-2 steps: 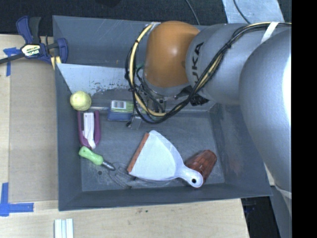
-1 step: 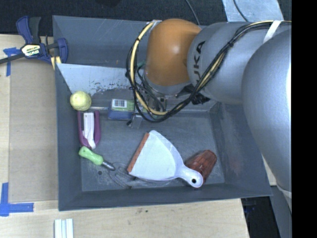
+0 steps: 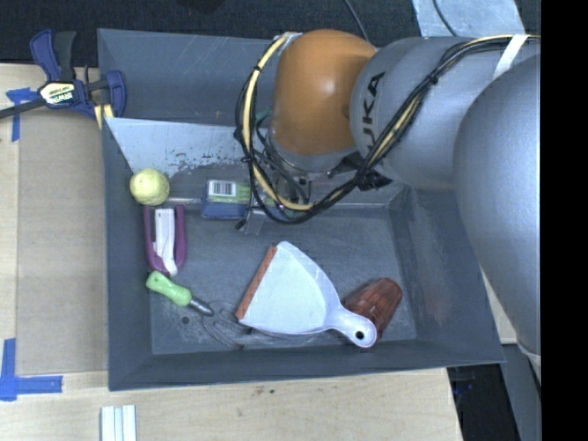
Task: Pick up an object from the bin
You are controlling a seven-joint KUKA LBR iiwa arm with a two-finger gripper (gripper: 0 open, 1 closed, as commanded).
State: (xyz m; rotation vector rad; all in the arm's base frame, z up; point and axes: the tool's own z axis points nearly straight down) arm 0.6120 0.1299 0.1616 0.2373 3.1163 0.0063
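Box (image 3: 225, 197): small, blue and green, lying by the back wall of the bin (image 3: 124, 320), just left of the claw (image 3: 265, 208).
Claw: low under the orange cover (image 3: 317, 85); spread or pressed together, cannot tell.
Neighbours: yellow ball (image 3: 149, 187) to the left; white dustpan (image 3: 287, 292) in front, apart.
Grasp advice: probably centre over the box, square to its long sides, clear of the wall.

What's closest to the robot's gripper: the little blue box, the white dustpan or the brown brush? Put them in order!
Going out from the gripper in the camera view:
1. Little blue box: just to its left, almost beside it.
2. White dustpan: below it, in the middle.
3. Brown brush: lower right, past the dustpan's handle.
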